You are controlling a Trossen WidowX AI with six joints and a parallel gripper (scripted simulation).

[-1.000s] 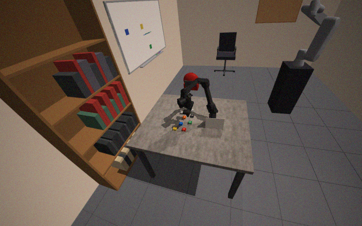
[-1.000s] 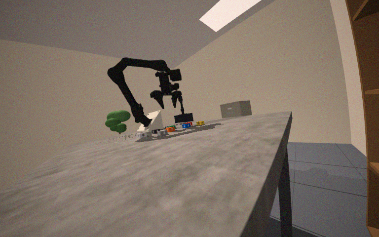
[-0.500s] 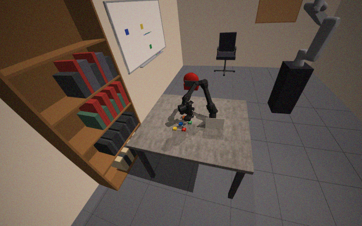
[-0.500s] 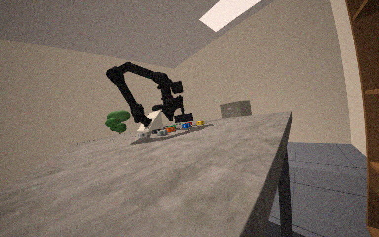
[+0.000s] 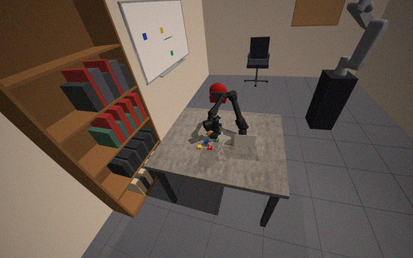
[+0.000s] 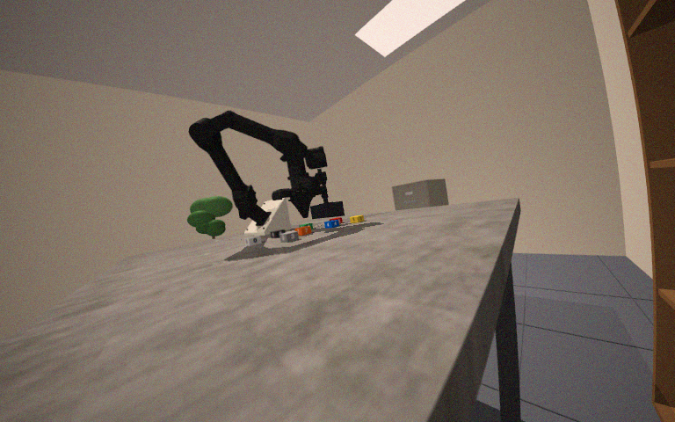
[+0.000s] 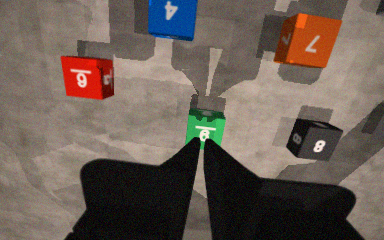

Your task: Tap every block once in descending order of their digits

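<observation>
Gripper (image 7: 201,142) nearly fully closed, fingertips almost touching, w/ only a thin slit between them. Tips sit at near edge of green block (image 7: 205,126); whether they touch it can't be told, nothing seen betw. the fingers. Green block on tabletop (image 7: 45,150), mid wrist view. Red block (image 7: 87,76) far left, blue block (image 7: 172,17) far, orange block (image 7: 307,40) far right, black block (image 7: 315,140) right.
</observation>
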